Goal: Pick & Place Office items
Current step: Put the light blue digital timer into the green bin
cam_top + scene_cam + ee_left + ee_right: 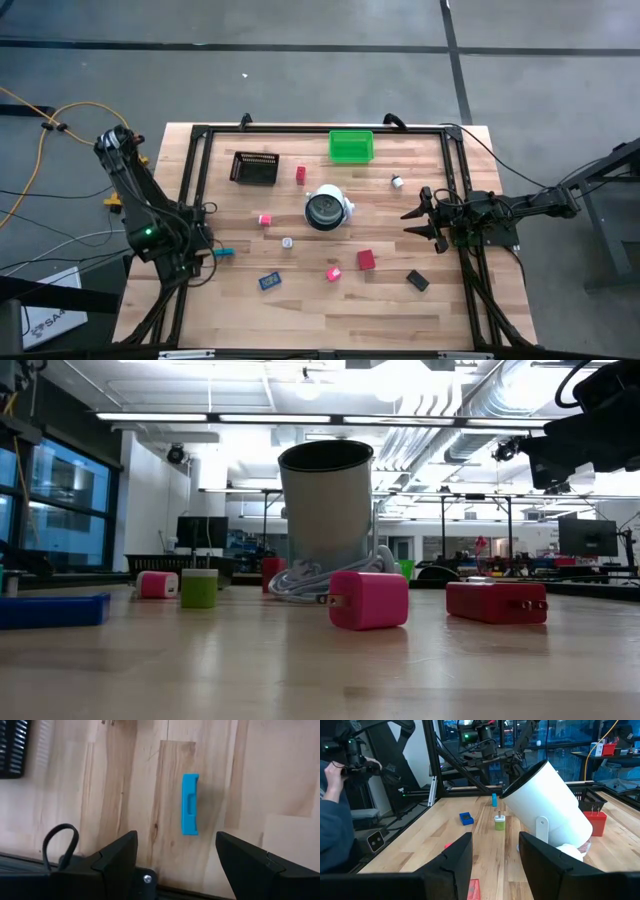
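Note:
The office items lie scattered on the wooden table: a teal flat piece (222,253) (190,804), a blue flat rectangle (268,282), pink blocks (265,219) (333,273), red blocks (300,174) (366,260), a black piece (417,281) and small squarish blocks (287,242) (397,181). My left gripper (208,258) (176,840) is open near the table's left edge, with the teal piece just ahead of its fingers, untouched. My right gripper (413,222) (495,842) is open above the right side, holding nothing.
A larger white round object with a dark face (327,208) (327,510) stands mid-table with a coiled cable at its base. A green bin (351,146) and a black mesh tray (254,167) sit at the far side. A person (330,820) shows beyond the table.

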Controlling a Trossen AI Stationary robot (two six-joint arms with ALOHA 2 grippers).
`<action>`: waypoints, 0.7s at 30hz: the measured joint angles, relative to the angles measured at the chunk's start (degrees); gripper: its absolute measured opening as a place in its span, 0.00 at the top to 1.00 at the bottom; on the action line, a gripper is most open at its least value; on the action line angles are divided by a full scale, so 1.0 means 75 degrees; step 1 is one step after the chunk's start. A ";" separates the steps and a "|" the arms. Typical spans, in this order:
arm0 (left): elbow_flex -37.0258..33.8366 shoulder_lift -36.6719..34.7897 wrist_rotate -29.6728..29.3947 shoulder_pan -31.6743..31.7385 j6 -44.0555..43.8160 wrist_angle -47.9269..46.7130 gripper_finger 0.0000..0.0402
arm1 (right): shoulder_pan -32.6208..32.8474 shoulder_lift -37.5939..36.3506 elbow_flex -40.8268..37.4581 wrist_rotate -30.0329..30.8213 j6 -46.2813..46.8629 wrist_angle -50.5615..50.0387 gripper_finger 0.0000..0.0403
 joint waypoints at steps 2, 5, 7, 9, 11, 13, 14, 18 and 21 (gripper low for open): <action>-0.0060 0.0082 -0.0006 0.0041 -0.0051 0.0014 0.35 | 0.0000 -0.0001 0.0000 0.0003 0.0000 0.0000 0.63; -0.0102 0.0219 0.0052 0.0133 -0.0312 0.0100 0.35 | 0.0000 -0.0003 -0.0001 0.0000 0.0000 0.0000 0.63; -0.0102 0.0347 0.0190 0.0213 -0.0346 0.0296 0.35 | 0.0000 -0.0003 0.0002 0.0003 0.0000 0.0000 0.63; -0.0102 0.0507 0.0349 0.0293 -0.0229 0.0638 0.35 | 0.0003 0.0000 0.0001 0.0002 0.0000 0.0000 0.63; -0.0102 0.0676 0.0472 0.0386 -0.0116 0.0925 0.35 | 0.0001 -0.0001 -0.0001 0.0001 0.0001 0.0000 0.63; -0.0102 0.0845 0.0547 0.0474 -0.0092 0.1159 0.35 | 0.0000 -0.0002 -0.0001 0.0001 0.0000 0.0000 0.63; -0.0102 0.0933 0.0568 0.0507 -0.0087 0.1226 0.35 | 0.0001 0.0000 0.0001 0.0002 0.0000 0.0000 0.63; -0.0102 0.1309 0.0586 0.0659 0.0170 0.1322 0.35 | 0.0000 0.0000 -0.0001 0.0000 0.0000 0.0000 0.63; -0.0102 0.1561 0.0586 0.0799 0.0255 0.1329 0.35 | 0.0002 0.0000 0.0000 0.0001 0.0000 0.0000 0.63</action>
